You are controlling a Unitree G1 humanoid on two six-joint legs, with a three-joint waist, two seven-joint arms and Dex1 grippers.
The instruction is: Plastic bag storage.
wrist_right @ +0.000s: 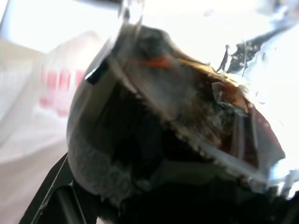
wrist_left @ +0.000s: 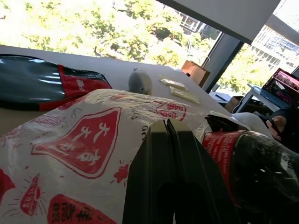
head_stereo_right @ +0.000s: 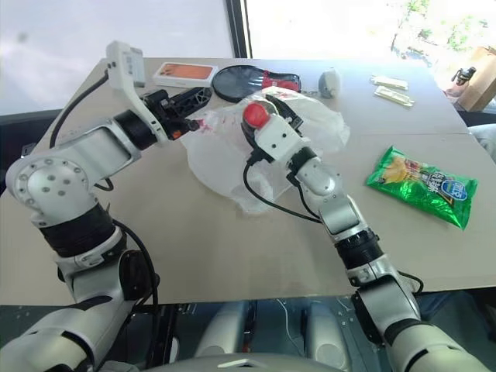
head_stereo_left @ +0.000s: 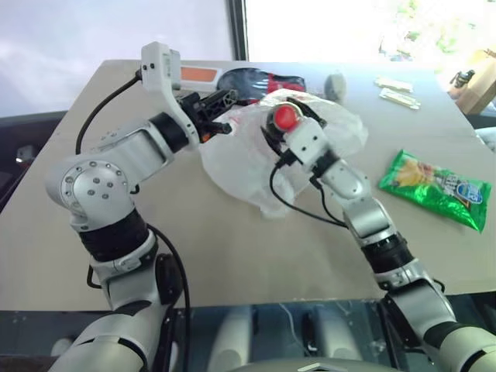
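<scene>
The plastic bag [head_stereo_left: 240,159], translucent white with red marks, is lifted off the table [head_stereo_left: 232,248] at the middle. My left gripper [head_stereo_left: 219,124] is shut on nothing by the bag's upper left edge; in the left wrist view its closed fingers [wrist_left: 167,140] press against the printed film [wrist_left: 84,140]. My right gripper [head_stereo_left: 279,136] is closed around a dark bottle with a red cap [head_stereo_left: 285,116] at the bag's upper right. The bottle [wrist_right: 154,121] looms close in the right wrist view. Whether the bottle is inside the bag I cannot tell.
A green snack packet [head_stereo_left: 434,190] lies on the right of the table. At the far edge are a phone with an orange back [head_stereo_right: 184,74], a black and red pouch [head_stereo_right: 248,80], a grey lump [head_stereo_right: 329,81] and two pale wrapped packets [head_stereo_right: 391,87].
</scene>
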